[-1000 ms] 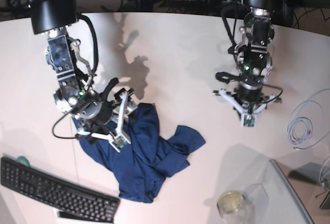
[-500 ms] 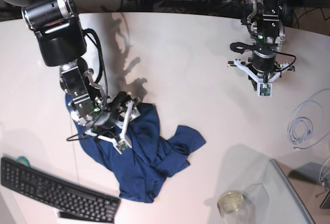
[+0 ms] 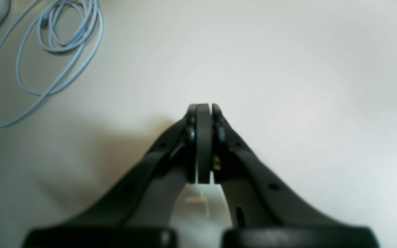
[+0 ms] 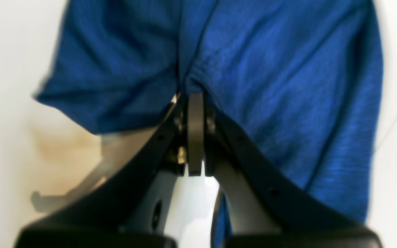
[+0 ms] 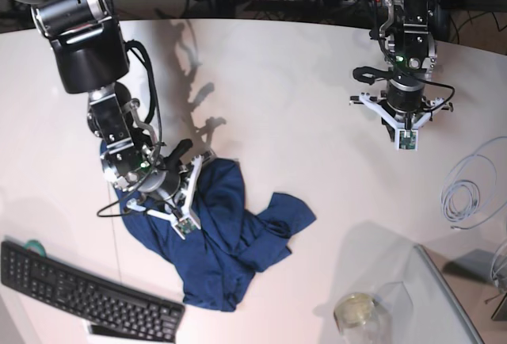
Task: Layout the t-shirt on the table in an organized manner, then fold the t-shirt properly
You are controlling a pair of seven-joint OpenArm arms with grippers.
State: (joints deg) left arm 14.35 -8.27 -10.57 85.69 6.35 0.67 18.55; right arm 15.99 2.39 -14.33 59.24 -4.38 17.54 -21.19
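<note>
Base view: crumpled dark navy knit t-shirt (image 5: 226, 245) lies bunched on the smooth white table (image 5: 277, 106), near a black keyboard (image 5: 79, 288).
Right gripper (image 4: 195, 100): fingers pinched shut on a fold of the t-shirt.
Left gripper (image 3: 203, 110): fingers closed, empty, well apart over bare table.
Doing it well: lift slowly, draw the fabric outward so it unfurls, not drags.

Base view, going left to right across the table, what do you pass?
Black keyboard → crumpled dark navy blue t-shirt → small glass jar with yellowish contents → coiled pale blue cable.
</note>
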